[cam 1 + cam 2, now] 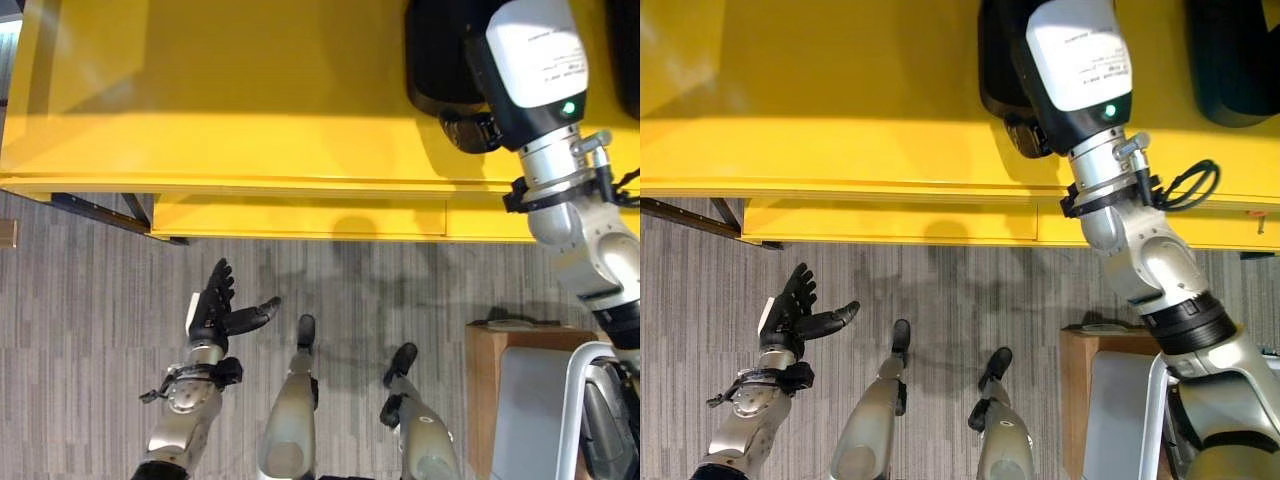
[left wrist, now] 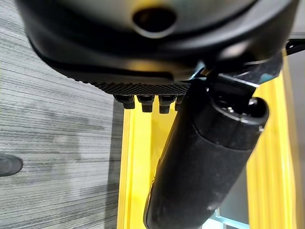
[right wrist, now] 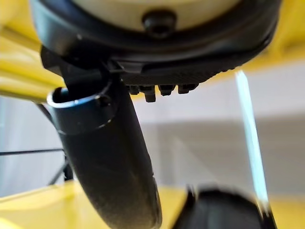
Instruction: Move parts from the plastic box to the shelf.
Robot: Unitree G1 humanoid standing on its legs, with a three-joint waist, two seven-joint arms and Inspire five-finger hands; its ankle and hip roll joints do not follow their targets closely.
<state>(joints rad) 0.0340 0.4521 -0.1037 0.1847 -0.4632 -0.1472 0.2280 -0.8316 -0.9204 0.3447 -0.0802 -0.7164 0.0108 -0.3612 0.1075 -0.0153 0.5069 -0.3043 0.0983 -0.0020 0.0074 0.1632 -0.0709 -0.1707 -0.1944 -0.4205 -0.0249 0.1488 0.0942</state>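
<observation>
A black part (image 1: 440, 60) lies on the yellow shelf (image 1: 220, 110) at the back right. My right hand (image 1: 470, 128) reaches over the shelf and hovers at the part's near edge. In the right wrist view its thumb (image 3: 109, 162) and fingers are straight, and the black part (image 3: 224, 210) shows just past them, not held. A second black part (image 1: 1235, 60) rests further right on the shelf. My left hand (image 1: 212, 310) hangs low over the floor at the lower left, open and holding nothing, thumb spread (image 2: 205, 162).
A wooden stand (image 1: 484, 385) with a pale grey box (image 1: 530, 410) beside it sits at the lower right. The shelf's front lip (image 1: 300, 215) runs across the view, with dark metal legs (image 1: 100, 210) under its left end. Grey striped floor lies below.
</observation>
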